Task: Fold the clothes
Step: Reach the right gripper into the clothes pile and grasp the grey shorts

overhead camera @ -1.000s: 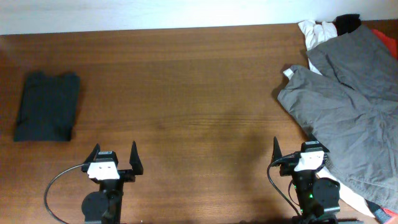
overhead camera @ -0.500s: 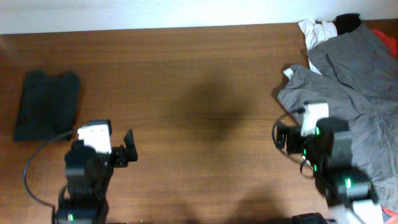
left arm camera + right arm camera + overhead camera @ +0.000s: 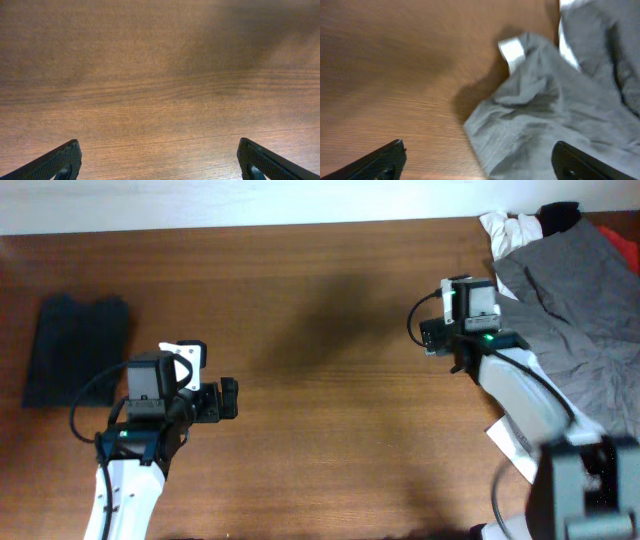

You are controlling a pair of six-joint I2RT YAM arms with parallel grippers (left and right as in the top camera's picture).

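The clothes are one large grey-khaki garment (image 3: 585, 320) lying crumpled at the right of the table. In the right wrist view its left edge (image 3: 555, 120) shows with a small white label (image 3: 512, 50) at the corner. My right gripper (image 3: 432, 320) is open and empty, hovering over that left edge, with the edge between its fingertips (image 3: 480, 162). My left gripper (image 3: 222, 400) is open and empty over bare wood at the left-middle of the table; its wrist view (image 3: 160, 162) shows only tabletop.
A small dark charcoal folded garment (image 3: 75, 350) lies at the far left. White (image 3: 508, 230), black (image 3: 560, 218) and red (image 3: 625, 235) garments sit at the back right beside the grey one. A white piece (image 3: 515, 442) lies under the right arm.
Both arms have left the front edge. The left gripper moved out over the left-middle table. The right gripper moved far back to the grey garment's left edge.
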